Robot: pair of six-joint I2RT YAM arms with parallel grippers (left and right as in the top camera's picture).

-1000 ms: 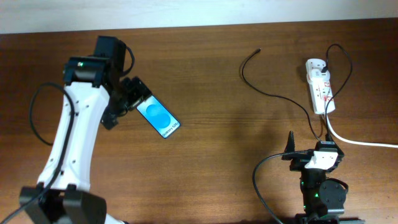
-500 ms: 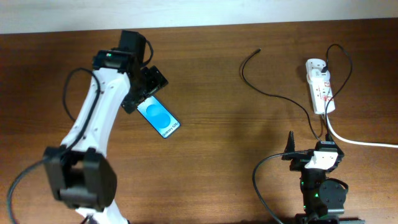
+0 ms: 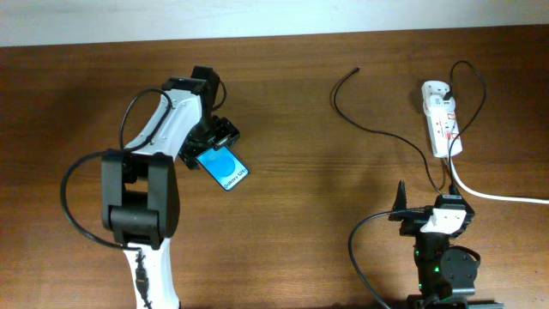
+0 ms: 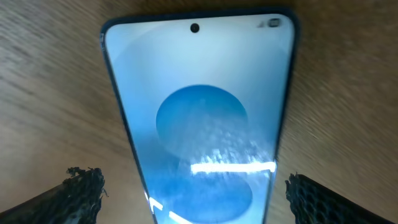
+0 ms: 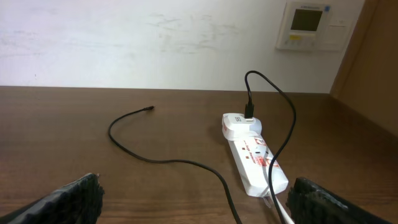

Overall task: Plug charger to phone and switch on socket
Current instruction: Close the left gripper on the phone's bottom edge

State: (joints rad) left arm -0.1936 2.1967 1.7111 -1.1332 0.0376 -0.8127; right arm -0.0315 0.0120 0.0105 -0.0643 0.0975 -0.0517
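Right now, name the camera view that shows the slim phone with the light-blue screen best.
Left wrist view: the slim black-edged phone with the light-blue screen fills the frame, lying screen up on the wooden table. Overhead shows it small and tilted, one end covered. The right wrist view does not show it.

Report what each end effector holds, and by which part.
Nothing is held. The left end effector hangs open astride the phone, which lies flat on the table; the right end effector is open and empty.
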